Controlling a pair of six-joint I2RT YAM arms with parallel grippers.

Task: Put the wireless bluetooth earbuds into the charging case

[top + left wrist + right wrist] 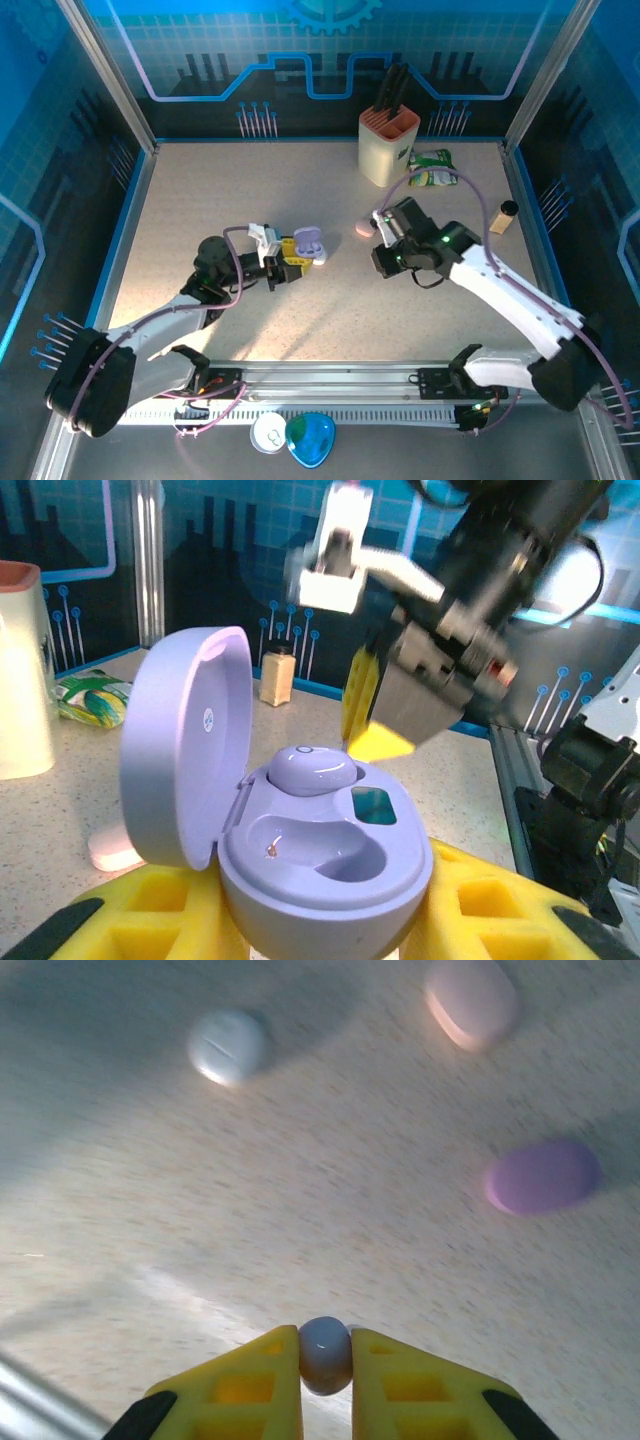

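Nestling in right gripper (326,1344), pale earbud (325,1356); in left gripper (318,925), lilac case (300,865)

Left arm (160,325) and right arm (510,290) have white shells, black joints, looping lilac cables (487,212), yellow fingers (250,1385).

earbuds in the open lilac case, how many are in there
1. A lilac earbud sits in the far slot of the lilac case; the near slot is empty. Both slots show, so none is hidden.
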